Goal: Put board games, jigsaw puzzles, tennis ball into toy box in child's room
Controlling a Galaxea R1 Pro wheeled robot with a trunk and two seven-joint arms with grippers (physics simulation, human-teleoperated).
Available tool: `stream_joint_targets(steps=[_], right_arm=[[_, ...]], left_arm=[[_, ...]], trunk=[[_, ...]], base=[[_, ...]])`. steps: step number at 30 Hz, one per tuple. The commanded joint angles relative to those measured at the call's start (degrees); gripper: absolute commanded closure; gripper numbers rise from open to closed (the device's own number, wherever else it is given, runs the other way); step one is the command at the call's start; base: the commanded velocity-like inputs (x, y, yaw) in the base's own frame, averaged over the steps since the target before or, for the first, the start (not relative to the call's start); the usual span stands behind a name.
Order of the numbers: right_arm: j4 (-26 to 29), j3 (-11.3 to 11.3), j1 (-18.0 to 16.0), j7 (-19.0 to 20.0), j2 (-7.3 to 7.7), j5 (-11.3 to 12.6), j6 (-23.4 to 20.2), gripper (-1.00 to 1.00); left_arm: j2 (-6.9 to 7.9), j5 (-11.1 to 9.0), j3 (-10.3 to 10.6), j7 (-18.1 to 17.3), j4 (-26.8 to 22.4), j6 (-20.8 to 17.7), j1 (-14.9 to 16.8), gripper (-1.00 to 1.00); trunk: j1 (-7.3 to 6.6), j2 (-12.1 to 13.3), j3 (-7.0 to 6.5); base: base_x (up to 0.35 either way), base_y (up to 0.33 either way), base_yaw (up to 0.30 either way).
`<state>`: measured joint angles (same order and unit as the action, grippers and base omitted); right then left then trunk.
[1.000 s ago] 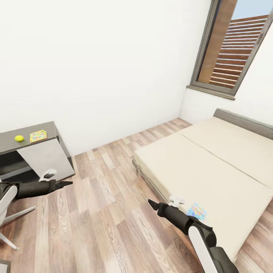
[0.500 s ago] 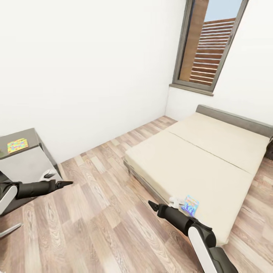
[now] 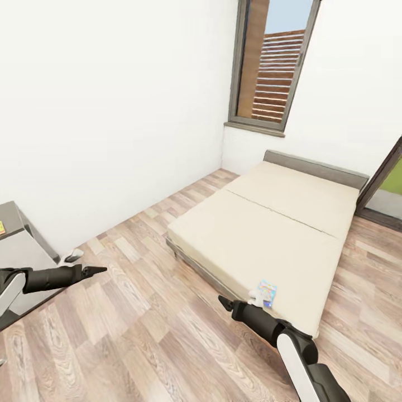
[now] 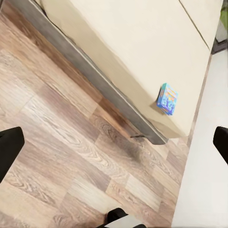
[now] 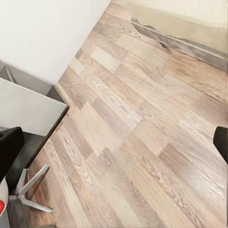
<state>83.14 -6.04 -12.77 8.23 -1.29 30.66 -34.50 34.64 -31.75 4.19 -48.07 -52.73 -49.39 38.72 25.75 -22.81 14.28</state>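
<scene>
A small blue board game (image 3: 265, 292) with colourful print lies flat on the beige bed (image 3: 268, 234), close to its near foot corner. The left wrist view catches the same box (image 4: 167, 99) at the mattress edge. My right gripper (image 3: 223, 302) hangs open over the floor just left of that corner, a short way from the box. Open too, my left gripper (image 3: 100, 270) is held over the planks near the table's (image 3: 19, 237) end. The toy box, the tennis ball and the jigsaw puzzles are out of view.
Wood-plank floor (image 3: 139, 312) runs between the table and the bed. A small white and grey part of my left gripper shows by the table. A tall window (image 3: 273, 67) stands behind the bed. A chair's leg (image 5: 28, 199) shows by the grey cabinet (image 5: 28, 109).
The camera has swung to the right: the table with the ball and puzzle box has slid out at the left and the whole bed has come in. Both arms hold their pose.
</scene>
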Motion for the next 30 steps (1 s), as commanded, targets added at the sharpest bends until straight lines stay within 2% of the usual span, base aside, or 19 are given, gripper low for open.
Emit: stream_joint_targets(steps=[1, 30], right_arm=[[0.0, 0.1, -0.1, 0.1, -0.03, 0.0, -0.3, -1.0], [-0.7, 0.1, -0.1, 0.1, -0.03, 0.0, -0.3, -1.0]], left_arm=[[0.07, -0.3, 0.1, 0.0, 0.0, -0.3, 0.0, -1.0], [0.07, -0.3, 0.1, 0.0, 0.0, -0.3, 0.0, -1.0]], trunk=[[0.03, -0.1, 0.11], [0.03, -0.1, 0.11]], base=[[0.0, 0.017, -0.281], [0.0, 0.002, -0.281]])
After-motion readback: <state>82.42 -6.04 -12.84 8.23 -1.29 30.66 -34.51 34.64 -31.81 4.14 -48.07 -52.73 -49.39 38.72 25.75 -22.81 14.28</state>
